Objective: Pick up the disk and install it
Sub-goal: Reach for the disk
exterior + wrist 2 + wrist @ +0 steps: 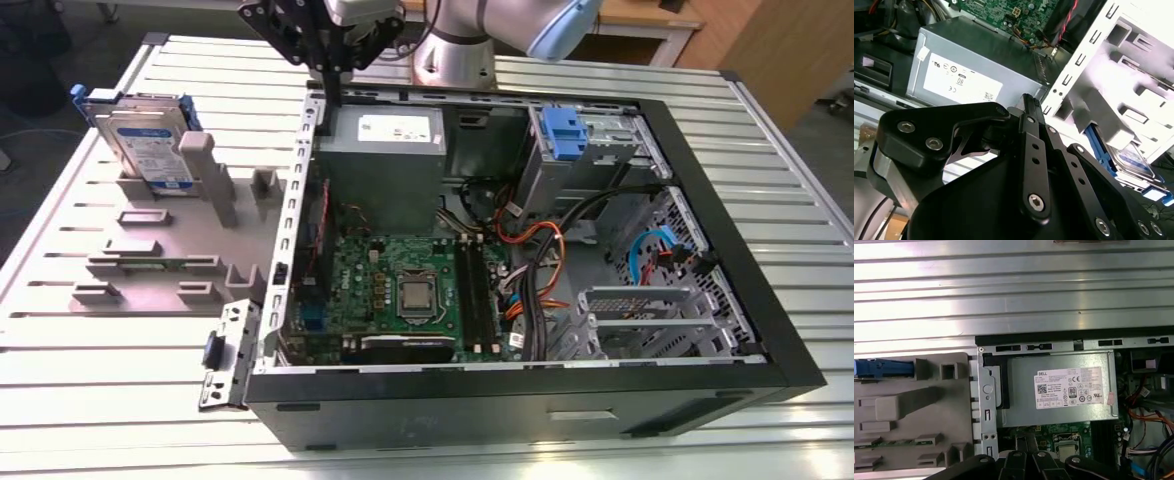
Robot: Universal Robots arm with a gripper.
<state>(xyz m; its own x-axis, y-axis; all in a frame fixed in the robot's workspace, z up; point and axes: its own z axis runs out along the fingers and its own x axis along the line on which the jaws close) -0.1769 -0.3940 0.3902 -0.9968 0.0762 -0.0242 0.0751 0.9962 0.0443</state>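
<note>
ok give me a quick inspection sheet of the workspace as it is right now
surface: slatted metal table, carrying a grey fixture tray and an open computer case
job's things: disk stands on edge in the tray, untouched
clutter: nothing seen
grippers: gripper hovers above the case wall near the power supply, apart from the disk
cables: orange, blue and black leads inside the case
surroundings: wooden furniture beyond the table

Soft overhead light fills the exterior view: the slatted table (107, 340) is bright with faint shadows, the open computer case (467, 400) dimmer inside. In the first wrist view the table's slats glare white. In the second wrist view the grey holder (1149, 75) is washed out and the gripper (1027, 100) near-black.
</note>
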